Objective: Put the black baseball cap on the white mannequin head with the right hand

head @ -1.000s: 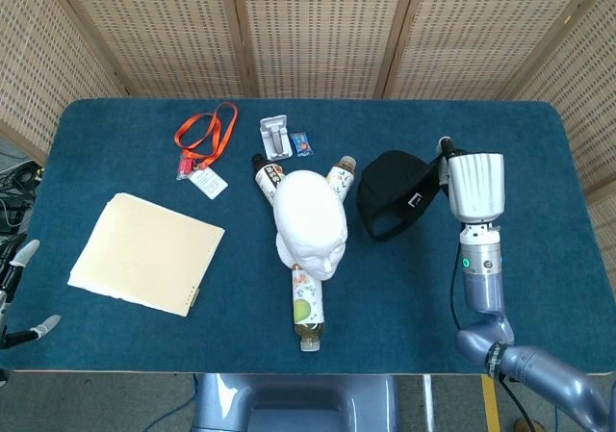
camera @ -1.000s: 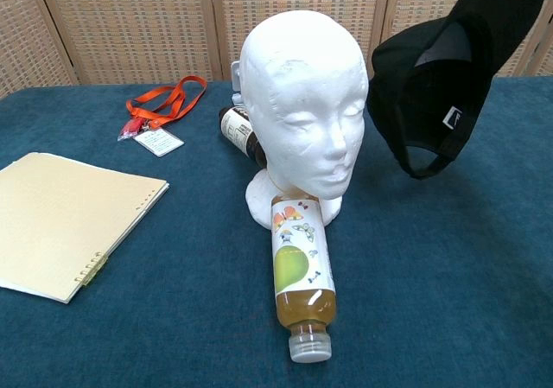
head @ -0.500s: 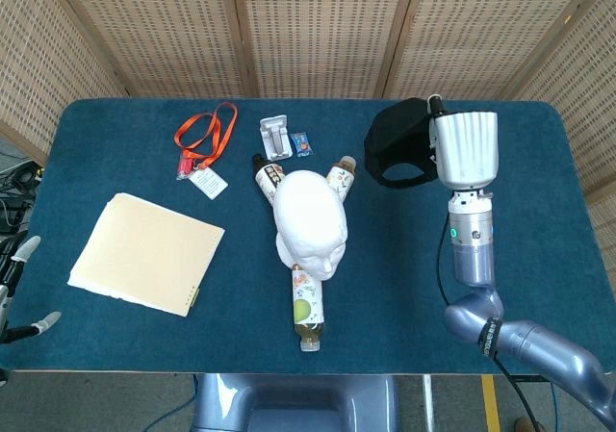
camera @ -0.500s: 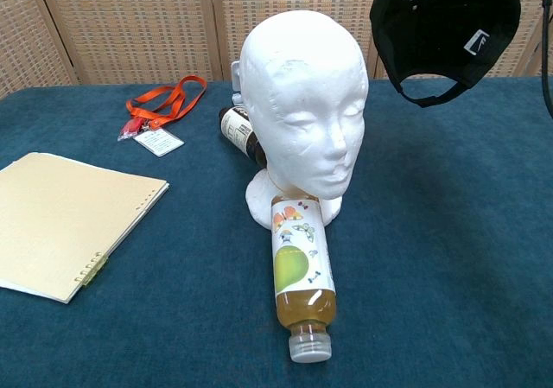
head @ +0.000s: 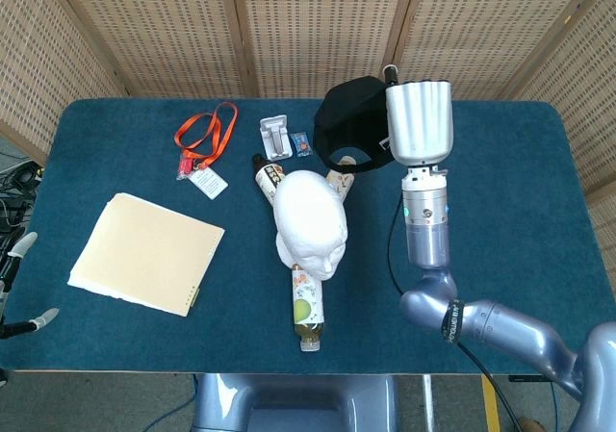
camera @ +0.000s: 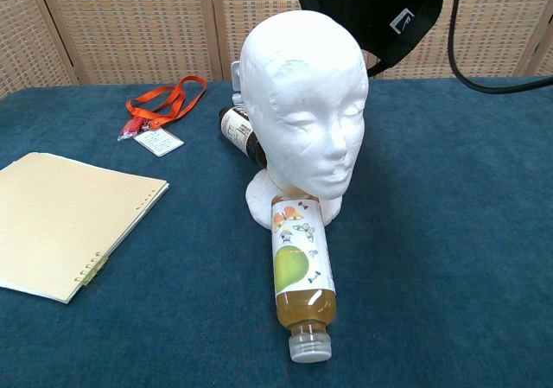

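Note:
The white mannequin head [head: 310, 218] stands upright mid-table, its face [camera: 321, 127] turned toward the front edge. The black baseball cap [head: 348, 124] hangs in the air just behind and to the right of the head's crown, high in the chest view as cap [camera: 373, 6]. My right hand holds it from above, but the silver wrist [head: 419, 119] hides the fingers, and only a tip [head: 390, 70] shows. The left hand [head: 21, 283] rests off the table's left front corner, fingers apart and holding nothing.
A juice bottle [camera: 301, 280] lies in front of the mannequin's base, and two more bottles [head: 268, 174] lie behind it. A cream notebook [head: 146, 252] sits at the left, with an orange lanyard with badge [head: 204, 141] and a white clip [head: 276, 136] farther back. A black cable [camera: 484, 77] loops at upper right.
The right arm has carried the cap up and to the left, from beside the mannequin's left cheek to above and behind its crown. The left hand has barely moved.

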Tool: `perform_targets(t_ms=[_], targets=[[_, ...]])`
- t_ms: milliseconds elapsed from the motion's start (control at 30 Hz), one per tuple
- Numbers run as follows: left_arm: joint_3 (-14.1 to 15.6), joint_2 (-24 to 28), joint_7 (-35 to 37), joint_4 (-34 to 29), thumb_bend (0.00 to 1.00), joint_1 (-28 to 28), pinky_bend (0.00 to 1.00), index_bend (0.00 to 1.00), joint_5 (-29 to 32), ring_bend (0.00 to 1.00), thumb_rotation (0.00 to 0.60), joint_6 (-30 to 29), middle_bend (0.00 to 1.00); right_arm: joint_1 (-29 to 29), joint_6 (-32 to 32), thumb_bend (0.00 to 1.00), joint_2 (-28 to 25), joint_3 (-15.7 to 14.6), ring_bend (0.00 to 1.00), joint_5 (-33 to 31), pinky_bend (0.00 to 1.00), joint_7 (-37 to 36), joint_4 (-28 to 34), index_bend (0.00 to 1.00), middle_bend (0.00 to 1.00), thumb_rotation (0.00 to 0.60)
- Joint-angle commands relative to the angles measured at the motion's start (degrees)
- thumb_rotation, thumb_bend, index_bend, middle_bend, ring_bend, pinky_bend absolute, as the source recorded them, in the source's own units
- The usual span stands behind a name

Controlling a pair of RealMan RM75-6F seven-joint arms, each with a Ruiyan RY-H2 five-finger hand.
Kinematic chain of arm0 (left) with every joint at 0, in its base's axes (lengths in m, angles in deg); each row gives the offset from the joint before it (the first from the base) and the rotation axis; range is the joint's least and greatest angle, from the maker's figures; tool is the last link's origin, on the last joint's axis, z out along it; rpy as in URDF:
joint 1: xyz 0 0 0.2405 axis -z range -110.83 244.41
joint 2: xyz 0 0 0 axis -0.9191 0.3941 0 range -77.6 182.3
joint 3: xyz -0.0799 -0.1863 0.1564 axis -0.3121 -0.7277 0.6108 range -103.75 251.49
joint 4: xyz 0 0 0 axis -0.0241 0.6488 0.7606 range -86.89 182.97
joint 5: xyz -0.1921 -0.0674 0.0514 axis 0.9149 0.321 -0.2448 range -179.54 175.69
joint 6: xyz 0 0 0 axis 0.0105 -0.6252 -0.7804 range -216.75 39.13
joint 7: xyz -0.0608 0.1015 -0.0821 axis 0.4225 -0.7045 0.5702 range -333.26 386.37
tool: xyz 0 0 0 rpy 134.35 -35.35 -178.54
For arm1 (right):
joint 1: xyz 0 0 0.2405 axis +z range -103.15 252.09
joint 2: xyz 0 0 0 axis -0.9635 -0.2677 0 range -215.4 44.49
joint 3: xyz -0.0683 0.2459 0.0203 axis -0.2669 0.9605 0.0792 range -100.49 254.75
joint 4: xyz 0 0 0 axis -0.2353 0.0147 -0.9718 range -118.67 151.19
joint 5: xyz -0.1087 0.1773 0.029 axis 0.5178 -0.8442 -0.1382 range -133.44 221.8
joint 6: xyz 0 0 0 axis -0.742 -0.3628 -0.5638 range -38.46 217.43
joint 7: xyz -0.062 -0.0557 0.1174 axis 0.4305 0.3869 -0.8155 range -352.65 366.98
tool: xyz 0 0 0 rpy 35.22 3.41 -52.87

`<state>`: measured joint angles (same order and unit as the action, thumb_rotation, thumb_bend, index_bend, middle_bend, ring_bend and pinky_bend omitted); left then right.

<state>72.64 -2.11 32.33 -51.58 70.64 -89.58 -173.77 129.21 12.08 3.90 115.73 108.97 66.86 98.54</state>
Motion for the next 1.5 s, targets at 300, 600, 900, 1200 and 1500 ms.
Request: perform_targets(t_ms=[300, 600, 900, 1200, 1500], targets=[[-0.3, 1.0, 2.9, 0.6, 0.00, 0.4, 0.00, 0.00, 0.7, 0.00, 0.600, 0.8, 0.00, 6.7, -1.4, 0.69, 4.3, -3.7, 1.00, -3.0, 1.00, 11.0, 0.5, 0.91, 1.00, 0.600], [-0.4, 1.5, 4.7, 1.0, 0.00, 0.2, 0.00, 0.00, 0.7, 0.00, 0.600, 0.3, 0.00, 10.6, -2.8, 0.69, 8.2, -5.3, 1.00, -4.8, 1.00, 15.9, -0.9, 0.91, 1.00, 0.600], [-0.3, 1.7, 5.5, 1.4, 0.00, 0.5, 0.00, 0.00, 0.9, 0.00, 0.600, 0.9, 0.00, 10.4, -4.2, 0.69, 7.2, -8.3, 1.00, -2.9, 1.00, 16.1, 3.1, 0.91, 1.00, 0.600], [-0.1, 1.1, 3.5, 0.9, 0.00, 0.8, 0.00, 0.00, 0.8, 0.00, 0.600, 1.5, 0.00, 5.7, -6.6, 0.69, 2.1, -13.5, 1.00, 0.5, 1.00, 15.3, 12.6, 0.91, 1.00, 0.600], [0.0, 0.9, 2.1, 0.4, 0.00, 0.8, 0.00, 0.00, 0.9, 0.00, 0.600, 1.6, 0.00, -0.6, -9.7, 0.69, -3.0, -21.3, 1.00, 4.7, 1.00, 16.9, 24.9, 0.91, 1.00, 0.600]])
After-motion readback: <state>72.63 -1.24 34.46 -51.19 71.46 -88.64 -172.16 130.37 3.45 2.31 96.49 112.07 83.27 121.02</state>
